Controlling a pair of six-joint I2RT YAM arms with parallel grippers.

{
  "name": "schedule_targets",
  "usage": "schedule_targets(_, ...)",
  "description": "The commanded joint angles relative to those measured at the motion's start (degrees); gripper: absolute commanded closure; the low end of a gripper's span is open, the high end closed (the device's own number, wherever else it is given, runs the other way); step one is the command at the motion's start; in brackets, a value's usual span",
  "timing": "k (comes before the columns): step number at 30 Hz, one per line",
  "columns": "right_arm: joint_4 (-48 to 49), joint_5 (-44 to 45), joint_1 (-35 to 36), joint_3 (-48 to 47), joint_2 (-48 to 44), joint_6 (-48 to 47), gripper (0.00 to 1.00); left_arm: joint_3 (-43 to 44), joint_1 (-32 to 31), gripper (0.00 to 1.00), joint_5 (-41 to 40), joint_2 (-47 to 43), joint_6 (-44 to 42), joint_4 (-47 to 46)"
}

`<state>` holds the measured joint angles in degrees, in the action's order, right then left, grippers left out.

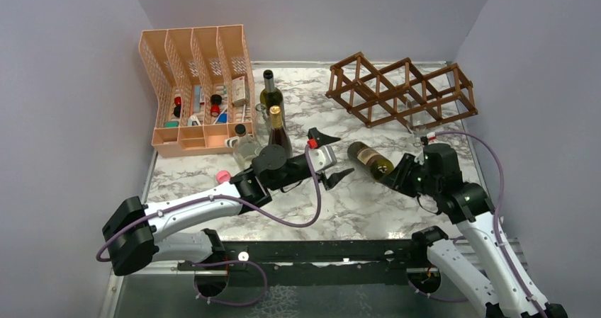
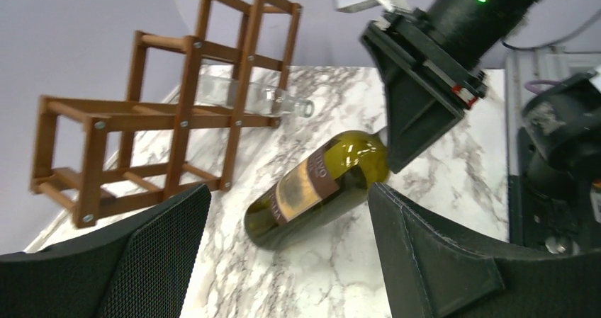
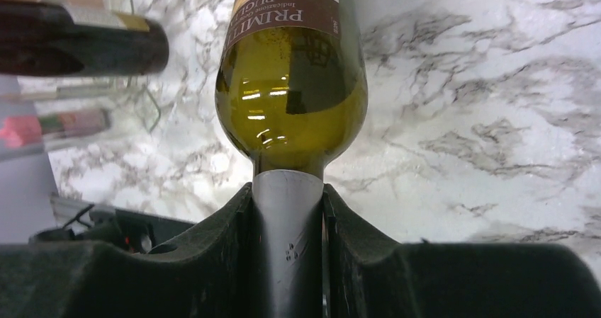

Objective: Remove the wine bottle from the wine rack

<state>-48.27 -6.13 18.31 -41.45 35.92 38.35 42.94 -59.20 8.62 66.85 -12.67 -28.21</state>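
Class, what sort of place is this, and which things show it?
Likely a robot lab bench: plain walls enclose a marble-patterned table, with a left arm and a right arm mounted at its near edge.

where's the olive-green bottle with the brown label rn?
Top view, right of centre: the wine bottle is held up at a tilt before the wine rack, neck in the right gripper.

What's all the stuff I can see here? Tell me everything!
wine rack: one, dark brown, back right.
wine bottle: one, olive green, brown label, held tilted above mid-table.
clear bottle: one, see-through, lying in the rack.
file organizer: one, peach, back left, small things inside.
standing bottles: three, green, dark, clear, beside the organizer.
pink cap: one, front left.
table: one, white-grey marble.
left gripper: black, open, near the wine bottle.
right gripper: black, shut on its neck.
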Motion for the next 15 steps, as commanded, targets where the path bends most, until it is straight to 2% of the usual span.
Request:
schedule_targets(1, -5.17, -10.12, 0.02, -5.63, 0.48, -5.78, 0.99, 0.36, -2.66, 0.12, 9.79, 1.95, -1.16, -1.54)
schedule_targets(4, -7.09, -16.45, 0.01, -7.8, -0.05, -10.36, 0.99, 0.24, -6.0, 0.06, 13.84, 3.65, -1.92, -1.5)
schedule_targets(7, -11.53, -18.54, 0.06, -10.99, 0.11, -13.63, 0.99, 1.59, -7.66, 0.02, 16.09, 7.11, -0.95, -0.49)
schedule_targets(10, -15.87, -18.27, 0.06, -13.47, -0.16, -16.02, 0.99, 5.68, -8.0, 0.03, 15.53, 11.62, 0.91, 4.84)
schedule_targets(15, -18.79, -19.11, 0.06, -14.44, -1.92, -18.24, 0.99, 12.71, -10.52, 0.04, 11.08, 17.27, -1.79, 14.38)
